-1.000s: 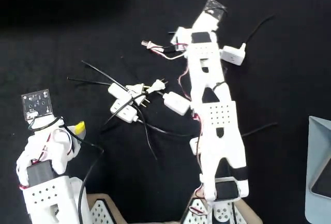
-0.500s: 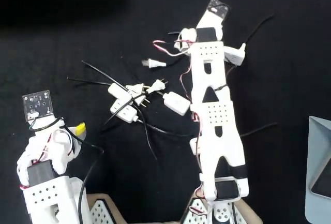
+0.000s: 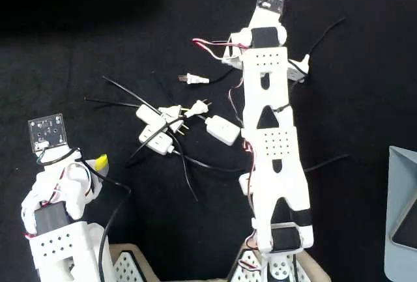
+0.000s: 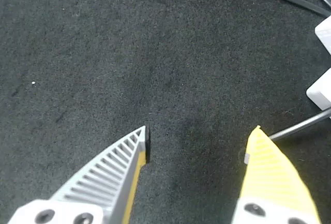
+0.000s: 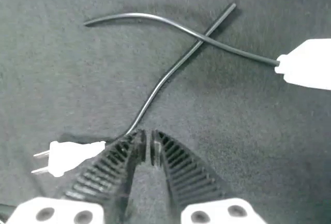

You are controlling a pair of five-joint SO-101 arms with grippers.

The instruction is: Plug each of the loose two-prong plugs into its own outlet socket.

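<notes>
A loose white two-prong plug (image 3: 194, 79) lies on the black cloth at the far middle of the table. In the right wrist view this plug (image 5: 67, 157) rests just beside my right gripper (image 5: 147, 135), which is shut, and its black cord (image 5: 170, 74) runs out from under the fingertips. White outlet sockets (image 3: 221, 129) (image 3: 151, 114) and more plugs (image 3: 199, 107) cluster mid-table. Another white socket (image 3: 296, 67) sits half hidden by the right arm (image 3: 270, 139). My left gripper (image 4: 199, 133) stands open over bare cloth at the near left, its yellow finger (image 3: 99, 161) showing from above.
Thin black cords (image 3: 186, 171) trail across the cloth around the cluster. A grey bin (image 3: 402, 210) stands at the right edge. White socket corners (image 4: 321, 87) show at the edge of the left wrist view.
The loose plug shifted from beside the right wrist toward the near side, then stayed put. The right arm stretched farther away. The left arm has not moved.
</notes>
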